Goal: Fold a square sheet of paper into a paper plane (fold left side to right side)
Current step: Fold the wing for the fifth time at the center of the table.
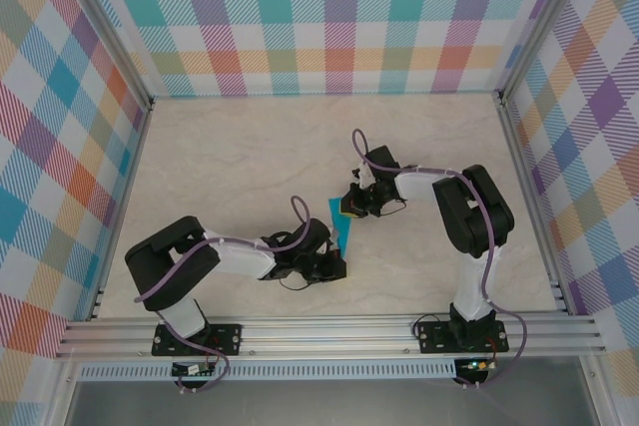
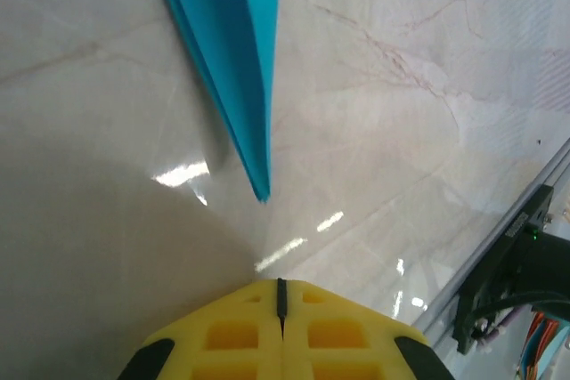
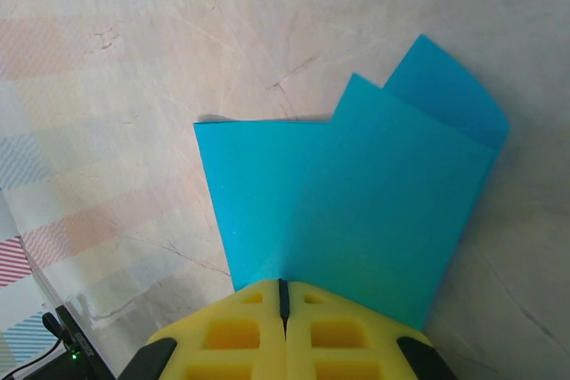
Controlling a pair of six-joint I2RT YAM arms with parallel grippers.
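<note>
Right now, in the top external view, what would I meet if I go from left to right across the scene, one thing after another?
left checked wall → left arm → folded teal paper → right arm → right checked wall

paper plane [image 2: 242, 51] tip, closed end effector [image 2: 281, 287]

Robot lab test cell. Left arm [image 1: 190, 266] and right arm [image 1: 474, 212], small, black and white, bolted on black plates [image 1: 197, 338] to aluminium extrusion rail [image 1: 329, 331] at near edge. Same silver profile as corner posts [image 1: 100, 19]. Walls [image 1: 329, 17]: printed pastel plaid panels on three sides, like camera backdrop. Tabletop [image 1: 250, 147]: glossy marble-look sheet, lamp glare [image 2: 183, 173] on it. Purple cables [image 1: 300, 209] looped loose along arms. Small circuit board [image 1: 190, 370] under front rail, green light [image 1: 477, 364] by right base.
</note>
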